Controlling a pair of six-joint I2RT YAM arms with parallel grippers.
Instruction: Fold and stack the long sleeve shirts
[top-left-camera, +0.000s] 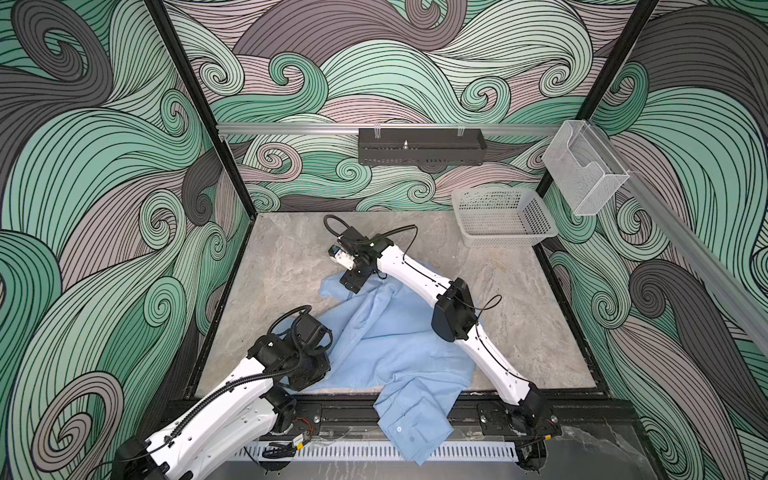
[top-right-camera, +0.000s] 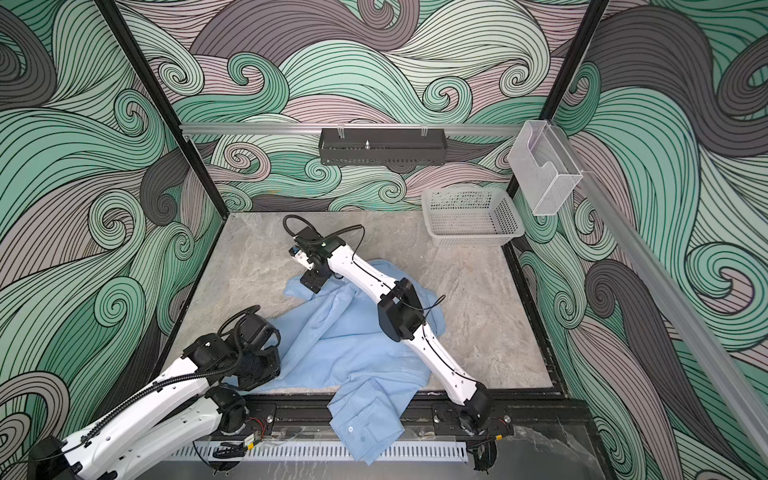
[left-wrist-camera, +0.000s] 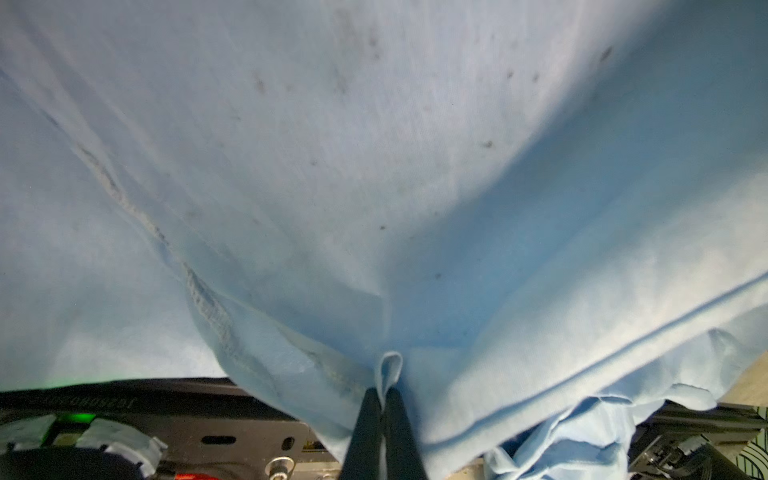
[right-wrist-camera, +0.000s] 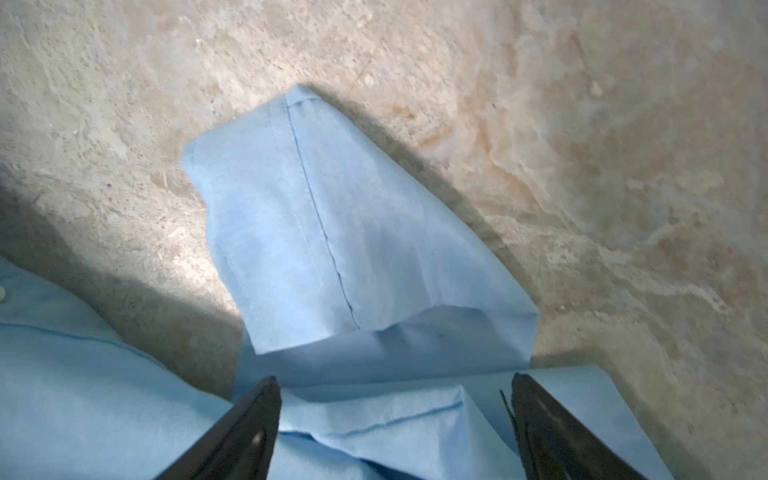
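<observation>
Got the light blue shirt (top-left-camera: 390, 332) sprawled on the marble tabletop (top-left-camera: 519, 291), buttoned end dangling off the front edge. Seeing left gripper (left-wrist-camera: 384, 395) pinched tight on a fold, right gripper (right-wrist-camera: 395, 382) spread wide, empty, above a hem corner. Could slide off the front if tugged by that one pinch.

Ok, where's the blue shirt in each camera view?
In a top view: shirt mid-table, spilling over the front edge.
In a top view: same place.
Left wrist: fills it, pinched by the left pincer.
Right wrist: a corner beyond the open right pincer.
Landmark: marbled tabletop, both top views and right wrist.
</observation>
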